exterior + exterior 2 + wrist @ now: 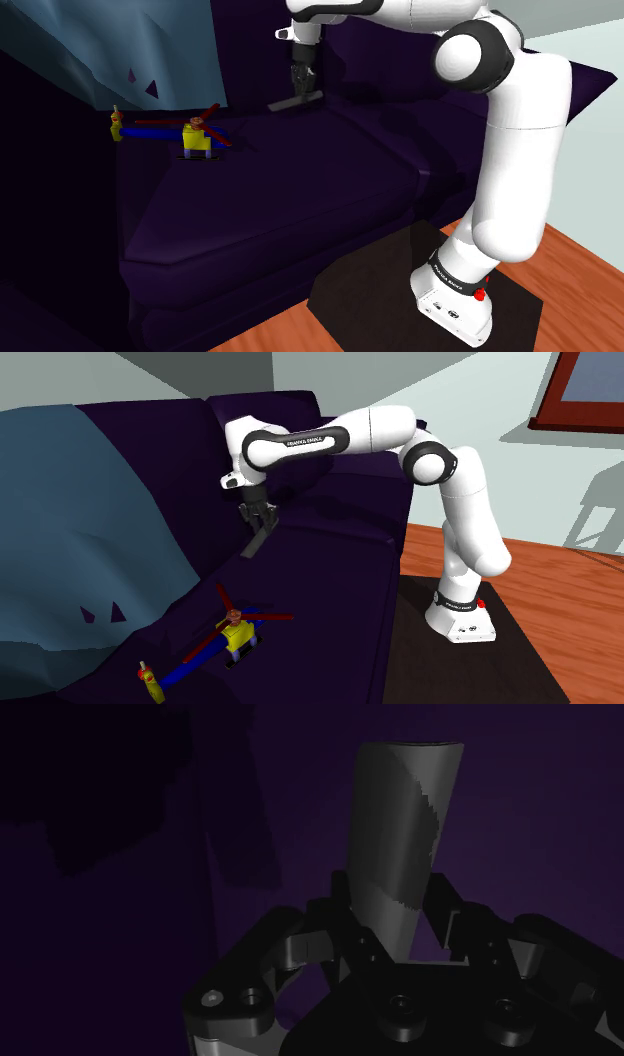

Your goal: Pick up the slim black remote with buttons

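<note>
dark sofa [300, 200], remote [405, 844] in tool [395, 909] grip

Remote [405, 844]: near end hidden between fingers [447, 914] of gripper [395, 909]. Buttons not discernible on its grey face.
Gripper body: cut off by wrist view's bottom edge.
Arm [510, 150]: upper link cut off by shoulder view's top edge.
Blanket [80, 532]: runs off second exterior view's left and bottom edges.
Framed picture [590, 387]: cut by top and right edges, content unreadable.
Stand [420, 672]: cut by bottom edge.
Toy helicopter [232, 637]: small yellow piece at tail too small to identify.
Sofa [300, 200]: left end and top cut off by shoulder view's edges.
</note>
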